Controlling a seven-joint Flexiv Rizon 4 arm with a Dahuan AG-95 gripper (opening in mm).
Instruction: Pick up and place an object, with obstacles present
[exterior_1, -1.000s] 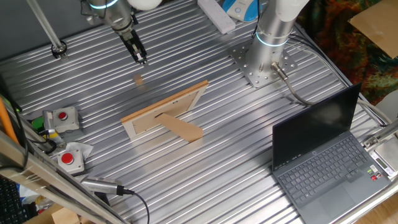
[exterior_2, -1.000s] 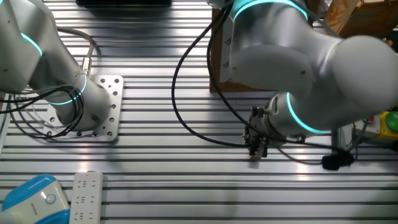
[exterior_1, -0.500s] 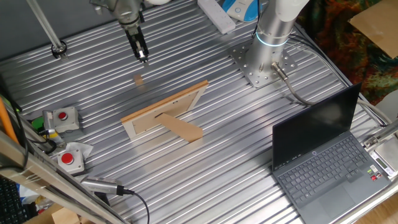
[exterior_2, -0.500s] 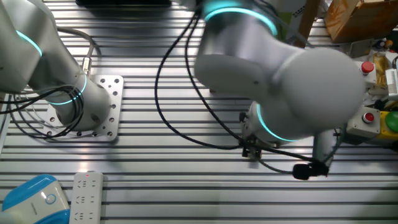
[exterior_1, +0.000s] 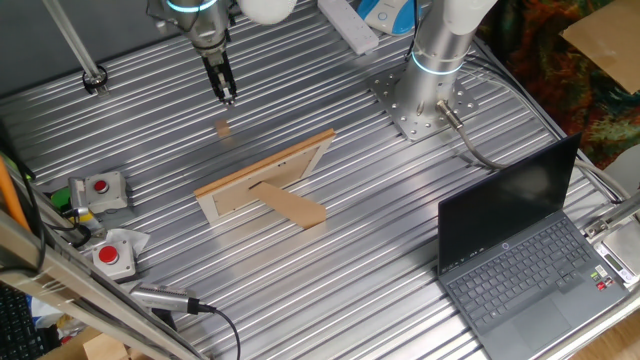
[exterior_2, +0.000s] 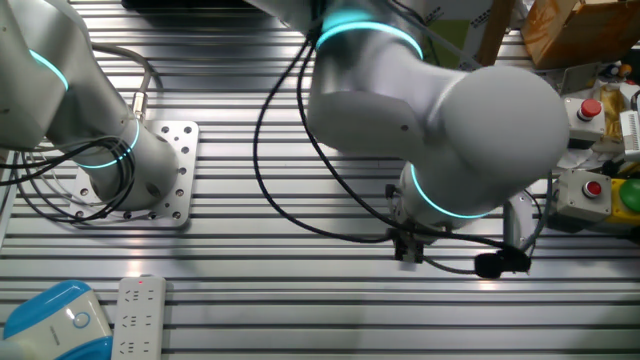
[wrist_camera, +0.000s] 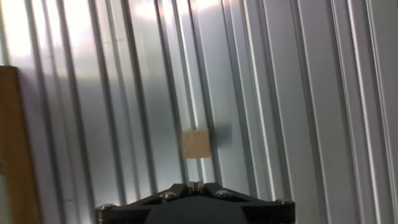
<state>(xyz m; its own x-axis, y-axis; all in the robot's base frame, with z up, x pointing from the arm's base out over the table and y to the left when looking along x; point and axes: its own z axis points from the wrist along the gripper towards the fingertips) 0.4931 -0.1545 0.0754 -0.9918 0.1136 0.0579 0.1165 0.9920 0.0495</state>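
The ribbed silver metal table (exterior_1: 400, 230) filled most of the room in front of me, and the bulky grey-white robot arm with glowing teal rings (exterior_2: 440, 110) leaned across it from its bolted base plate (exterior_1: 415, 105). At the near right corner sat an open dark grey laptop (exterior_1: 520, 250), well apart from everything else. Toward the middle stood the rectangular light-wood picture frame (exterior_1: 265, 175), its back to me, its darker brown cardboard stand flap (exterior_1: 292, 207) pointing toward me. Off at the left edge were two small grey boxes with red buttons (exterior_1: 100, 187).

The black two-finger gripper (exterior_1: 227, 96) hung above the table at the far side, pointing down, fingers drawn together with only a hairline showing between the tips in the hand view. It held nothing.

The tiny light-tan wooden block (exterior_1: 224, 128), roughly a cube, rested on the table ribs between the gripper and the frame, near the frame's far edge but clear of it. In the hand view the block (wrist_camera: 196, 145) sat just beyond the fingertips, untouched.
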